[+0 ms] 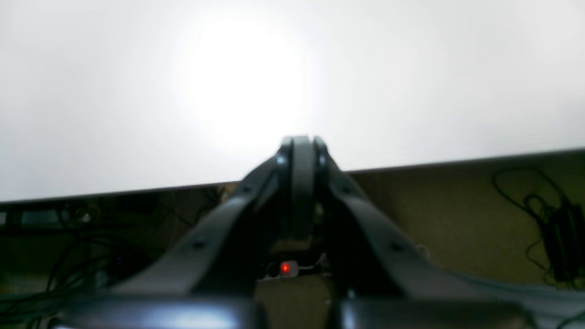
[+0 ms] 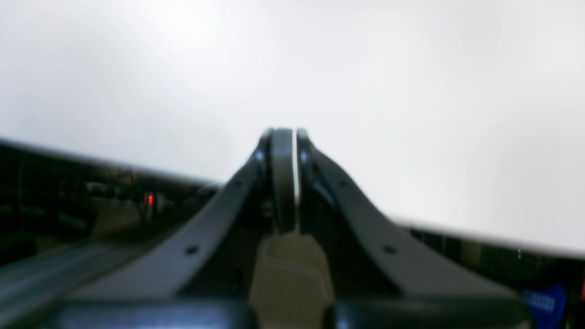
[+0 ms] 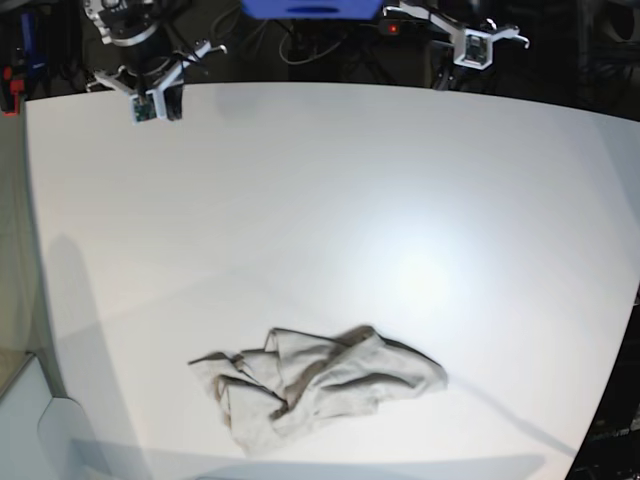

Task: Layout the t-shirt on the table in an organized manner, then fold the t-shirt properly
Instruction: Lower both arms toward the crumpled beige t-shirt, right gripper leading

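A: How are the two tools found?

B: The left gripper point(image 1: 301, 139) is seen from its wrist camera with the jaws pressed together and nothing caught between them. The right gripper point(image 2: 284, 132) is likewise drawn closed, and no cloth is held in it. In the base view the left gripper point(image 3: 470, 50) is placed at the far edge on that view's right, and the right gripper point(image 3: 152, 100) at the far edge on that view's left.

A: What is seen just past the fingertips?

B: Only the white table point(image 1: 137, 91) is shown beyond each closed tip, with a bright glare spot ahead of the left one. Below the table edge, dark cables and a small red light point(image 1: 285, 268) are made out, blurred.

A: And the t-shirt?

B: The t-shirt point(image 3: 320, 385) is left crumpled in a bunched heap on the table near the front edge in the base view, well apart from both grippers. Folds and creases are visible, but sleeves and neck opening cannot be told apart.
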Robot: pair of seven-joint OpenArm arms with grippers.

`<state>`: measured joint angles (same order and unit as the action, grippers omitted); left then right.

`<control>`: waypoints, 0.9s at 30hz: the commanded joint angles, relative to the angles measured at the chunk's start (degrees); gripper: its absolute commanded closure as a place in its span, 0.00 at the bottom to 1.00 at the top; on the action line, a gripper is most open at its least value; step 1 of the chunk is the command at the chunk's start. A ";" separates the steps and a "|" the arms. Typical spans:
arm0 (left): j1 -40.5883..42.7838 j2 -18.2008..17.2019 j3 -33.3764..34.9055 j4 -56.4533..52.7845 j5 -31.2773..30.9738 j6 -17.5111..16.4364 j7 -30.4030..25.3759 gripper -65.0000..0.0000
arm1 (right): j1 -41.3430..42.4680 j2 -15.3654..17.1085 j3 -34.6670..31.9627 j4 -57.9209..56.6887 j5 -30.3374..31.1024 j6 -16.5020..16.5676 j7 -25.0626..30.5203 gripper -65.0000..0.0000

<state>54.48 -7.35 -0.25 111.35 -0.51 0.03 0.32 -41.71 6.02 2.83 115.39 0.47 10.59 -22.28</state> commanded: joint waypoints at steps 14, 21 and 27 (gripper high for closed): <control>-21.03 0.63 -3.48 1.22 -2.34 -0.25 2.63 1.00 | 19.87 -0.35 -0.68 0.69 0.28 6.25 -9.94 0.97; -38.87 -2.62 -8.41 0.17 -12.28 -0.34 23.11 1.00 | 29.80 -2.90 -2.17 -0.10 0.28 6.25 -16.97 0.97; -46.08 -2.54 -12.63 0.08 -16.23 -0.34 28.12 1.00 | 38.77 -3.34 -8.06 -5.72 0.28 6.25 -18.55 0.97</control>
<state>9.13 -9.61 -12.82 110.56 -16.38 -0.27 29.82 -3.40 2.68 -5.48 108.60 0.89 15.68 -41.95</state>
